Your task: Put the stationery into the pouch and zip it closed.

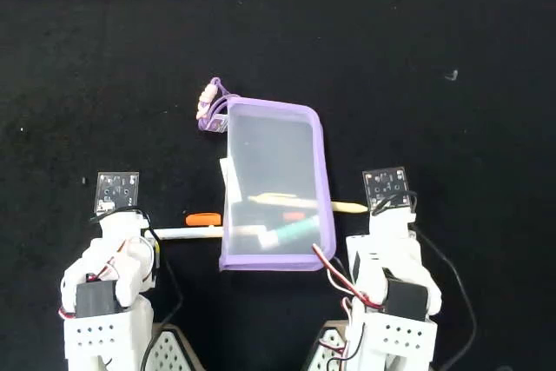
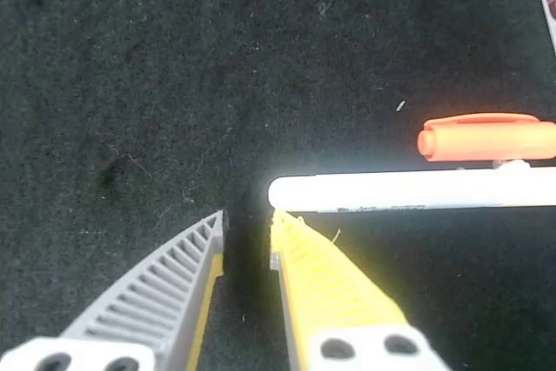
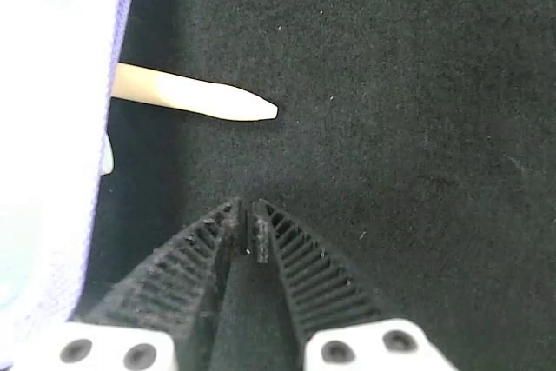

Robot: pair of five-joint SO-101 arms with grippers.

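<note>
The left end effector (image 2: pixel 248 221) sits low over the black worktop (image 1: pixel 452 128). Its grey and yellow fingers are a narrow gap apart and hold nothing. The yellow fingertip (image 2: pixel 291 234) is just beside the blunt end of the white pen (image 2: pixel 408 190). The right end effector (image 3: pixel 245 208) has its dark fingers pressed together at the tips, also empty, near the pouch's edge.

We see the pouch (image 1: pixel 271 154), translucent with a purple border, lying flat between the two arms. We cannot tell how far its zip is drawn. The white pen lies crosswise on the left arm's side, its far end reaching the pouch's edge. Whether it goes in or under, we cannot tell. A green marker (image 1: pixel 298 232) and a yellow pencil (image 1: pixel 276 200) show through the pouch wall. A cream stick (image 3: pixel 195 98) pokes out on the right arm's side. An orange cap (image 2: pixel 486 139) lies just beside the white pen. A small charm (image 1: pixel 210 106) hangs at the pouch's far corner.
</note>
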